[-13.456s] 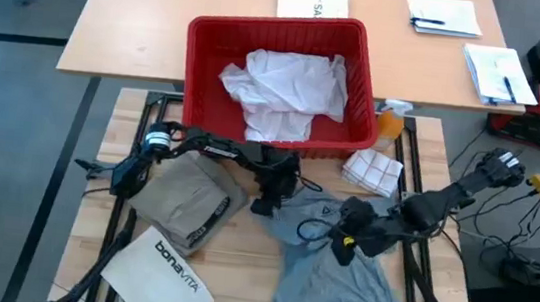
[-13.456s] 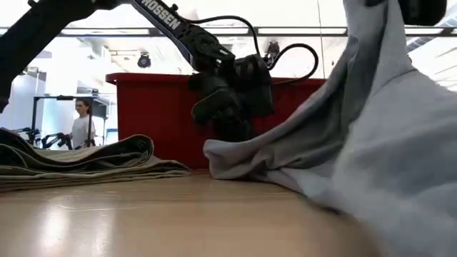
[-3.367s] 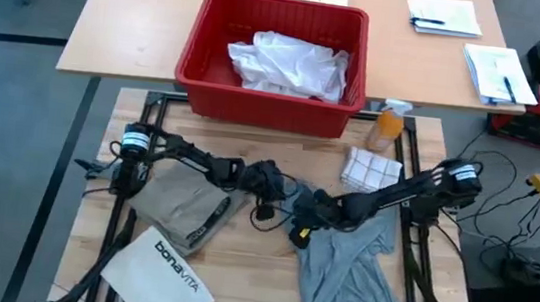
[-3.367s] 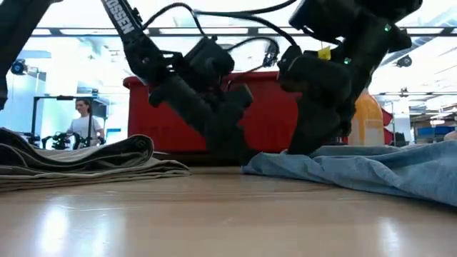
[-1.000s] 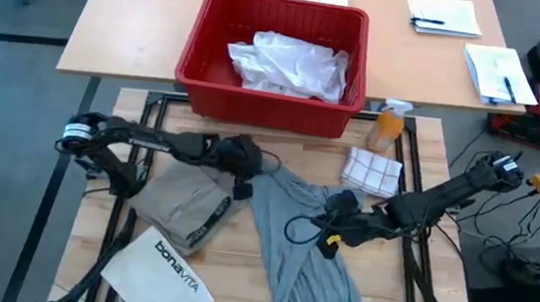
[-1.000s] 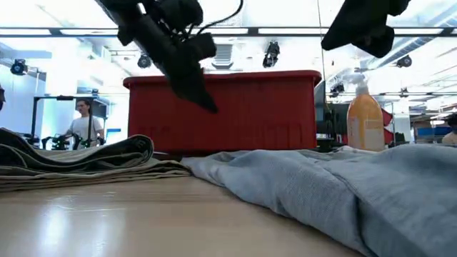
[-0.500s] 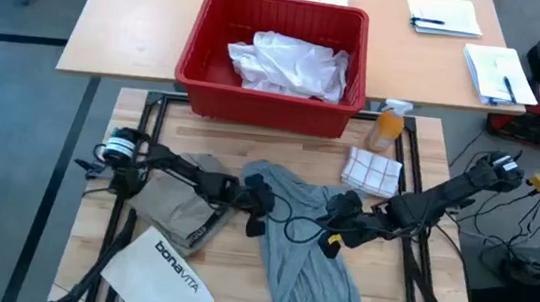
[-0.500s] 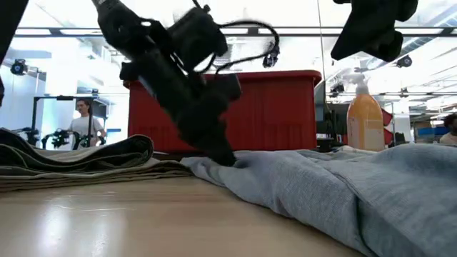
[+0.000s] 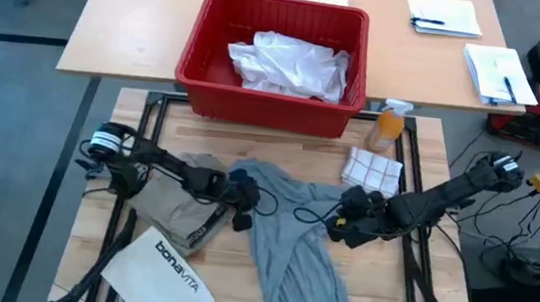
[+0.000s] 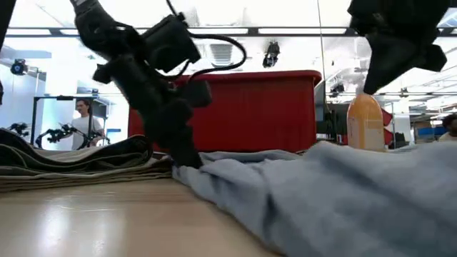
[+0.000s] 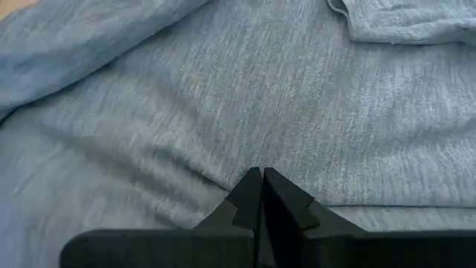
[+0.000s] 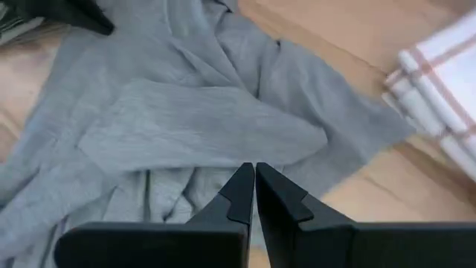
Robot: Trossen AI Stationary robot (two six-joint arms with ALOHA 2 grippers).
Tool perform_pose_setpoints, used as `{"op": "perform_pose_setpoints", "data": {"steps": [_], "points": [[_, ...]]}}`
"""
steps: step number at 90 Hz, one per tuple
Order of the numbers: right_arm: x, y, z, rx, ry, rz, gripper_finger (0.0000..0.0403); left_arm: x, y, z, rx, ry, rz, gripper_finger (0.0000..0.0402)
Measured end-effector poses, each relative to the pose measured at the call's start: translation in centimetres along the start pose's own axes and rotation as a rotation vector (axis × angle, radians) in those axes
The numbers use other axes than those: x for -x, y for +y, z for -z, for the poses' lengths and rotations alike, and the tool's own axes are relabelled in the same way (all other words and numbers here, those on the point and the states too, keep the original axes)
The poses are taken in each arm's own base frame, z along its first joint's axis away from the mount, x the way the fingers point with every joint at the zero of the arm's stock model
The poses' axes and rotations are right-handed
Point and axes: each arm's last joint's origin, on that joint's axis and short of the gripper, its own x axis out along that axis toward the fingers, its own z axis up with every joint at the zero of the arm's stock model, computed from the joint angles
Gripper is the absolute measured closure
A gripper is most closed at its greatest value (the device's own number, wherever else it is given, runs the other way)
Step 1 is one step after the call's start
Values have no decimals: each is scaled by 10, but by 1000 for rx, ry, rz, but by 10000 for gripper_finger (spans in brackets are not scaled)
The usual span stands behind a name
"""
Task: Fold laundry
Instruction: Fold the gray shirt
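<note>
The counter (image 9: 420,157) carries the work, with bare wood open at its far left corner and along its right edge. A red basket (image 9: 205,54) sits beyond its far edge and holds the white shirt (image 9: 289,65).

The grey T-shirt (image 9: 289,254) lies spread down the middle of the counter, running off the near edge. Its left edge lies just beside the khaki-tan piece (image 9: 169,206), which lies folded on the left side. A white bag (image 9: 158,275) lies at the near left corner, and a folded checked cloth (image 9: 367,169) and an orange bottle (image 9: 386,128) stand right of centre.

The left end effector (image 9: 242,208) is down at the T-shirt's left edge, fingers pressed together over grey fabric. The right end effector (image 9: 341,222) is above the T-shirt's right side, fingers closed with nothing between them.
</note>
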Motion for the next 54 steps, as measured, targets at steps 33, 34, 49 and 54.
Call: {"op": "perform_pose_setpoints", "data": {"steps": [33,34,49,54], "points": [[-26,-22,-37,-222,-36,-156,339,54,2,-21,-7,-185,53,402],[-27,-23,-38,-220,-43,-168,333,55,3,-21,-10,-188,54,402],[-49,-38,-57,-198,-78,-209,265,64,4,-30,-44,-236,53,402],[-61,-46,-57,-167,-2,-185,251,65,6,-33,-34,-247,48,402]]}}
